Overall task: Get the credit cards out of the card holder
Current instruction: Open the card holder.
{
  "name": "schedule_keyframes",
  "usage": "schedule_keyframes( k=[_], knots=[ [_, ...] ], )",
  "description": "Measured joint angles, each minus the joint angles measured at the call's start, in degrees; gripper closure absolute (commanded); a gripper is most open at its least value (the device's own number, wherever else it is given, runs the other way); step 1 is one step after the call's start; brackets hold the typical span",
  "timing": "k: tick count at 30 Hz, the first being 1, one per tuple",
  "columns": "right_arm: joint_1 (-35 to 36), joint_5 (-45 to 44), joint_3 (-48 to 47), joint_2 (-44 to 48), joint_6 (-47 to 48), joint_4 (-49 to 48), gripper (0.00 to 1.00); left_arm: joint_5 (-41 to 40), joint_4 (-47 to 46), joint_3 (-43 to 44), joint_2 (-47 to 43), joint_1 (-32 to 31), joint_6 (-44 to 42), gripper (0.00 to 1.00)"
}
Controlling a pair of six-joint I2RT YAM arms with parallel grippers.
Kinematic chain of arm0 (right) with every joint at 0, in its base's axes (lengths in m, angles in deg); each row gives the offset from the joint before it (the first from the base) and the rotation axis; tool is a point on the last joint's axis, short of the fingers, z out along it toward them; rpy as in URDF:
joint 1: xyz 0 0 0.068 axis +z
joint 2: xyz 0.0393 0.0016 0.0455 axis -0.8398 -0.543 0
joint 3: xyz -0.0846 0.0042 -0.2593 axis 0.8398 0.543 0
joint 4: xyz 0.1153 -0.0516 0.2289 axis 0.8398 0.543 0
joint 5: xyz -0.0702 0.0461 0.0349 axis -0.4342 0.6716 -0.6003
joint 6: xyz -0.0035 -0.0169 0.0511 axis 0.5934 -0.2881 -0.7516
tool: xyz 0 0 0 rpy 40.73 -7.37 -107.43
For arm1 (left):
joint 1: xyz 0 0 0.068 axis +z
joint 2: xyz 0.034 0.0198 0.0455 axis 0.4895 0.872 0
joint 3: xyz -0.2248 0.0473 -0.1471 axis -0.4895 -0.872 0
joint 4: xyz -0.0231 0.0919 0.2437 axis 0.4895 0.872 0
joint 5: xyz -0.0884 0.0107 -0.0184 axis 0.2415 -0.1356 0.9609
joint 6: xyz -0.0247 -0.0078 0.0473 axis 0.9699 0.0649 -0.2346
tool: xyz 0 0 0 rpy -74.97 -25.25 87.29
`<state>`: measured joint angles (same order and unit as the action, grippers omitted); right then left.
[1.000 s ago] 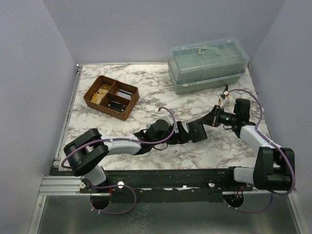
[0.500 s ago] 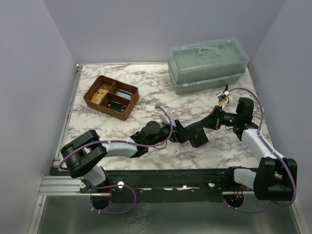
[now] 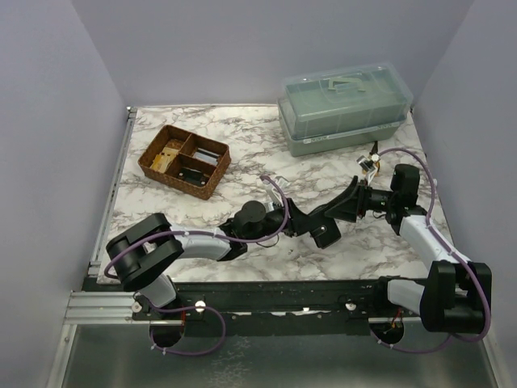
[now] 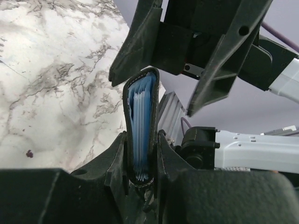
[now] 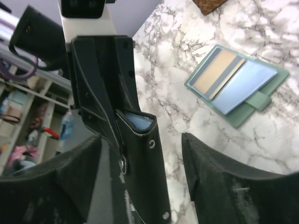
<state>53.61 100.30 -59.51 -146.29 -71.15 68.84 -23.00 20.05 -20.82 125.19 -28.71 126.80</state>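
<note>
The black card holder [image 4: 128,116] stands edge-on between my left gripper's fingers, and several pale blue credit cards [image 4: 142,121] show in its open top. My left gripper [image 4: 140,156] is shut on the holder's lower part. My right gripper [image 4: 153,93] straddles the holder's top, its fingers spread. In the right wrist view the holder [image 5: 147,177] lies near the left finger, with a clear gap to the right finger [image 5: 219,186], so my right gripper [image 5: 140,140] is open. From above, both grippers meet at the holder [image 3: 325,234] at table centre.
A brown wicker divided tray [image 3: 184,160] sits at the back left. A lidded clear plastic box [image 3: 343,109] stands at the back right. A flat green open case [image 5: 236,86] with tan and blue cards lies on the marble beyond my right gripper.
My right gripper, shut on the holder a second ago, has opened. My left gripper has closed on the holder from the other side. Both arms shifted slightly.
</note>
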Motion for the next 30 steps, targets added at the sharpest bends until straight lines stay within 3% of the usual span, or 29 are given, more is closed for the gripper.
schedule_keyframes(
  k=[4, 10, 14, 20, 23, 25, 26, 30],
  knots=[
    [0.1, 2.1, -0.2, 0.0, 5.9, 3.5, 0.01, 2.0, -0.9, -2.0, -2.1, 1.9, -1.3, 0.98],
    [0.1, 5.9, -0.5, 0.5, 13.9, 8.5, 0.00, 9.1, -4.4, -2.1, -4.2, 6.8, -1.7, 0.98],
    [0.1, 7.1, -0.5, 1.2, 16.9, 9.8, 0.06, 15.1, -4.9, 0.5, -4.1, 7.8, -1.9, 0.98],
    [0.5, 9.0, -0.5, 1.8, 18.2, 10.3, 0.46, 20.7, -6.0, 5.3, -1.2, 7.9, -1.8, 0.98],
    [0.6, 9.6, -0.6, 2.0, 18.1, 10.6, 0.73, 21.4, -5.9, 6.0, 0.3, 8.2, -1.6, 0.94],
    [0.8, 10.0, -0.6, 2.2, 18.2, 10.8, 0.86, 21.3, -5.7, 6.1, 0.9, 8.4, -1.7, 0.72],
    [0.8, 10.1, -0.7, 2.3, 18.0, 11.0, 0.90, 21.2, -5.6, 6.1, 0.9, 8.6, -1.6, 0.52],
    [0.8, 9.8, -1.0, 2.8, 18.0, 11.5, 1.00, 17.2, -4.5, 5.1, -0.6, 8.4, -1.7, 0.15]
  ],
)
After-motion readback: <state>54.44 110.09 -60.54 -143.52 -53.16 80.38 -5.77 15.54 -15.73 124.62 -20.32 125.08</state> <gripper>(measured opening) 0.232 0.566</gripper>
